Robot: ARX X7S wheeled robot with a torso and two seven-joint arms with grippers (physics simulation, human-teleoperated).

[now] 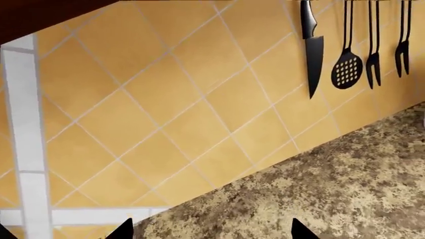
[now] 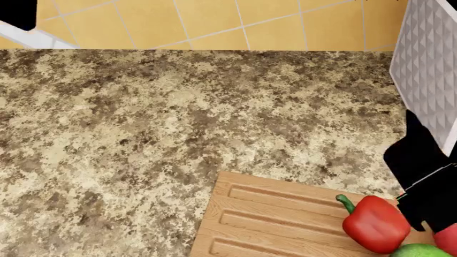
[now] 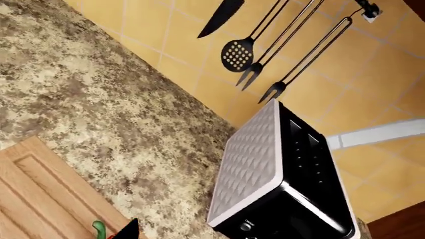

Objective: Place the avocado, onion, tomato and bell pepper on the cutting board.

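I saw the bell pepper (image 2: pixel 375 223) on the cutting board (image 2: pixel 271 225) at the lower right of the head view, with the avocado (image 2: pixel 421 250) and a bit of red — maybe the tomato (image 2: pixel 448 239) — beside it. No onion showed. My left claw was spread; I could not tell if the right one was. I might bump the toaster (image 3: pixel 279 174) — it stood close by on the tabletop (image 2: pixel 179 123).

toaster (image 3: pixel 279 184), hanging knife (image 1: pixel 311 50), speckled counter (image 2: pixel 143 134)

one bell pepper (image 2: pixel 375 224), one cutting board (image 2: pixel 264 225), one toaster (image 3: pixel 279 174), four hanging utensils (image 3: pixel 252 45)
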